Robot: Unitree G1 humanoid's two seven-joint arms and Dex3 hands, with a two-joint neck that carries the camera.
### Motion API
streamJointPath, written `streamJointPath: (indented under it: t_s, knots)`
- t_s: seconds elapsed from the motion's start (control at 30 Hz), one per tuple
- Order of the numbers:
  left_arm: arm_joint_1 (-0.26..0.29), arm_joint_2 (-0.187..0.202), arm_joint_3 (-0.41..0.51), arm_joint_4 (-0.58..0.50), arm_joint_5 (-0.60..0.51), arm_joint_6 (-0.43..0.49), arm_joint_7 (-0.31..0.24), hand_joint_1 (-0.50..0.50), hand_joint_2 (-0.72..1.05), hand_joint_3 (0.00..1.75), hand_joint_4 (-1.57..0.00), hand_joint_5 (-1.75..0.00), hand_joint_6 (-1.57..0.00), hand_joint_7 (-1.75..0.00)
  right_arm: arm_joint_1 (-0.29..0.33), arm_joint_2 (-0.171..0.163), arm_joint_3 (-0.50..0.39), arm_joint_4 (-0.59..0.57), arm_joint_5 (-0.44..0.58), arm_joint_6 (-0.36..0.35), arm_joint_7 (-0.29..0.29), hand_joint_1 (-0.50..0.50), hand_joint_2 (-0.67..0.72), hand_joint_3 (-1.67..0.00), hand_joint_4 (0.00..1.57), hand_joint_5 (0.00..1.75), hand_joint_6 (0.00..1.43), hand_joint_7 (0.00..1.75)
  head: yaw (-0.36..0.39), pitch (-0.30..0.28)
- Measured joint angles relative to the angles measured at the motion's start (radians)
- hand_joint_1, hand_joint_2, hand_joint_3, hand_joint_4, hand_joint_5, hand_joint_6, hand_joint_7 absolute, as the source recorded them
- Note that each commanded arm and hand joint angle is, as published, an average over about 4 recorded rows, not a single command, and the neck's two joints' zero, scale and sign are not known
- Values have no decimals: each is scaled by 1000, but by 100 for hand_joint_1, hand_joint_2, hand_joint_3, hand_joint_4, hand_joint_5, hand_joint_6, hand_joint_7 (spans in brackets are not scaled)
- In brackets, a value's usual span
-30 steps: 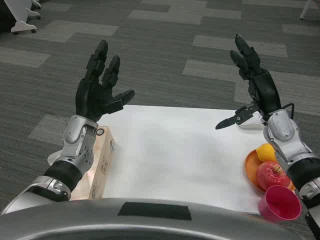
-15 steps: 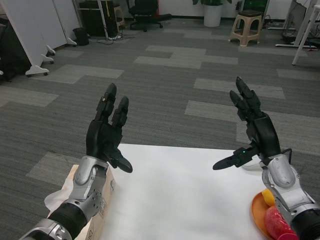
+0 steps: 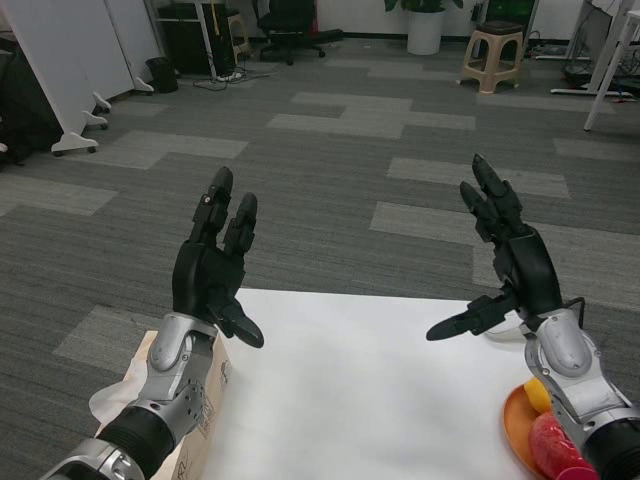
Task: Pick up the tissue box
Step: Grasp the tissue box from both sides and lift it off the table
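The task is judged to be at its very start: nothing is held, and the tissue box (image 3: pixel 205 420) is not yet touched. The box is seen at the left edge of the white table (image 3: pixel 360 400), low in the picture, largely hidden behind the left forearm, with its own white tissue showing on top of it.

The left hand (image 3: pixel 212 275) is raised above the table's far left corner, fingers spread apart and pointing up, with nothing in it. The right hand (image 3: pixel 505 260) is held up on the other side in the same way, fingers apart, thumb stretched inward, empty.

What is left appears to be the whole job: the hands must be lowered, brought to the box and closed on it.

The middle of the table lies bare between the two hands, so room for moving inward is ample. On the right, an orange plate (image 3: pixel 512 432) with fruit is seen at the table's right edge, well apart from the box. Because the box sits right at the left edge, a push outward could be expected to tip it off.
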Motion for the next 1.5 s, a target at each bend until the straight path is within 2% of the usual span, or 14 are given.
streamJointPath:
  t_s: [0.3,0.37,0.53,0.6,0.73,0.93,1.13,1.3,1.5]
  knots:
    - [0,0,0,0,0,0,0,50,-55,9,0,0,0,0,0,0,0,0,0,0,0,-46,22,-16,0,0,0,0,1,-2]
    - [0,6,0,0,0,0,0,50,-55,9,0,0,0,0,0,0,0,0,0,0,0,-46,22,-16,0,0,0,0,0,-17]
    - [22,68,2,-24,-1,0,1,50,-55,9,0,0,0,0,1,-1,-1,0,0,-1,0,-46,22,-16,0,0,0,0,0,-88]
    - [46,92,8,-38,-7,1,1,50,-55,9,0,0,0,0,1,-1,-1,0,0,-1,0,-46,22,-16,0,0,0,0,-2,-116]
    - [98,115,26,-51,-45,2,1,50,-55,9,0,0,0,0,1,-3,5,11,0,-2,0,-46,22,-16,0,0,0,0,-11,-181]
    - [149,171,36,-60,-80,2,1,50,-50,9,0,0,0,0,3,-3,27,38,0,-2,0,-46,22,-16,0,0,0,0,-37,-260]
    - [246,256,46,-68,-98,38,-40,50,-46,9,0,0,0,0,14,-4,28,56,0,-2,0,-46,22,-16,0,0,0,0,-41,-289]
    - [318,272,86,-68,-97,73,-99,50,-46,9,0,0,0,0,16,-4,26,63,0,-2,0,-46,22,-16,0,0,0,0,-37,-309]
    - [391,297,131,-25,-95,82,-140,50,-46,9,0,0,0,0,18,-4,25,72,0,-2,0,-46,22,-16,0,0,0,0,-35,-325]
